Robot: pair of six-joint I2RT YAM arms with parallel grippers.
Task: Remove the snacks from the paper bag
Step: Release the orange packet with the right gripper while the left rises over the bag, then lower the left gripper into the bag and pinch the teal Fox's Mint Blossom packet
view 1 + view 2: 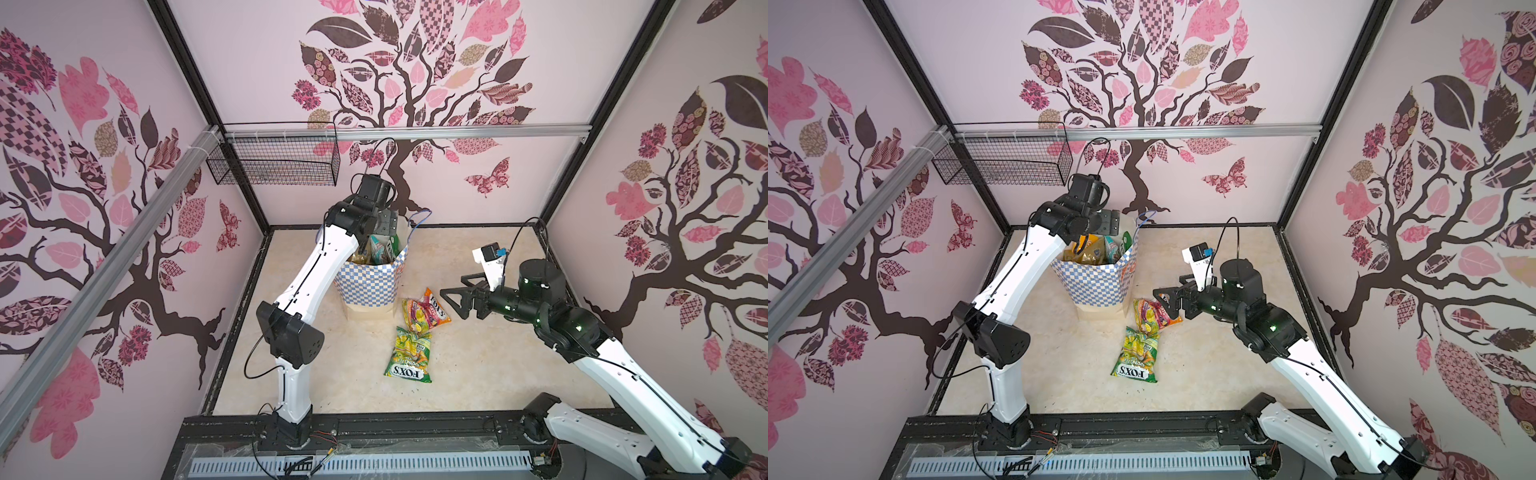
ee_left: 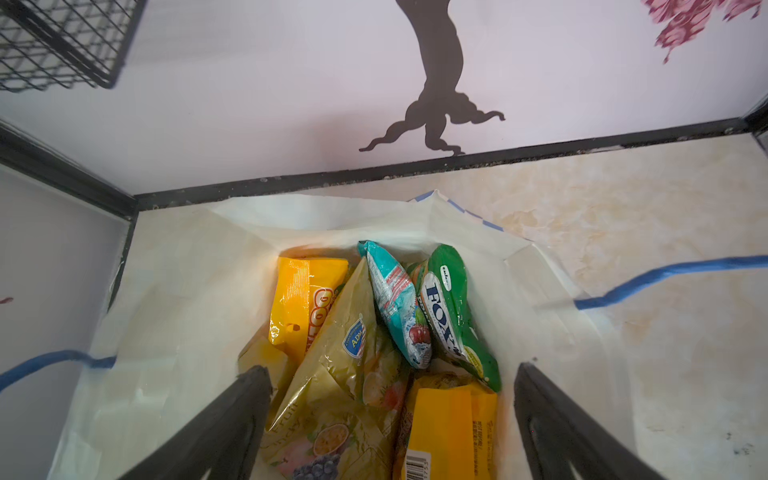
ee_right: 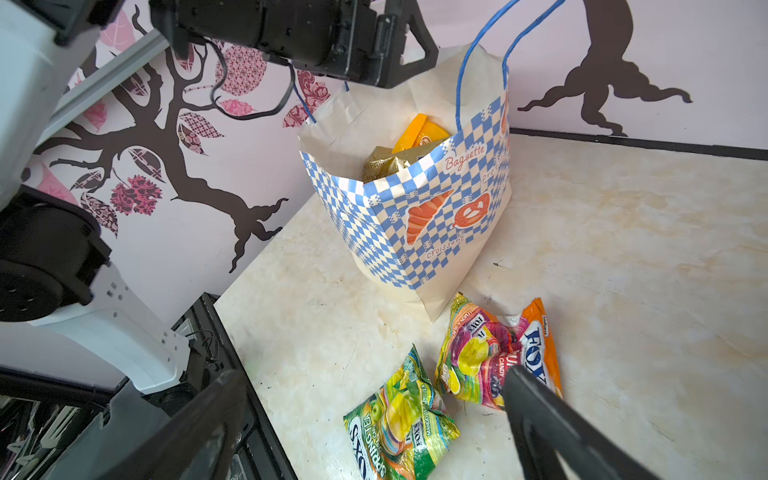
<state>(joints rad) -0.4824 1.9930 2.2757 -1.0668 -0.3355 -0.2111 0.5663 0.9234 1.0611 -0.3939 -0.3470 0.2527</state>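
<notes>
The blue-and-white checked paper bag [image 1: 370, 286] [image 1: 1096, 286] [image 3: 415, 216] stands upright at the back of the table. My left gripper [image 2: 388, 370] [image 1: 365, 249] is open in the bag's mouth, its fingers either side of a gold-brown packet [image 2: 340, 374] and a yellow packet [image 2: 449, 432]. Deeper in the bag lie another yellow packet [image 2: 303, 299], a teal one [image 2: 395, 299] and a green FOX'S one [image 2: 453, 311]. Two snacks lie on the table in front of the bag: an orange-pink packet [image 1: 424, 313] [image 3: 486, 361] and a green packet [image 1: 409, 355] [image 3: 399, 424]. My right gripper [image 1: 455, 301] [image 3: 372, 374] hovers open and empty, just right of the orange-pink packet.
A black wire basket [image 1: 274, 162] hangs on the back wall, up and left of the bag. The bag's blue cord handles [image 2: 665, 278] stick out on both sides. The enclosure walls stand close behind and to the left of the bag. A black rail [image 1: 374, 428] runs along the front edge.
</notes>
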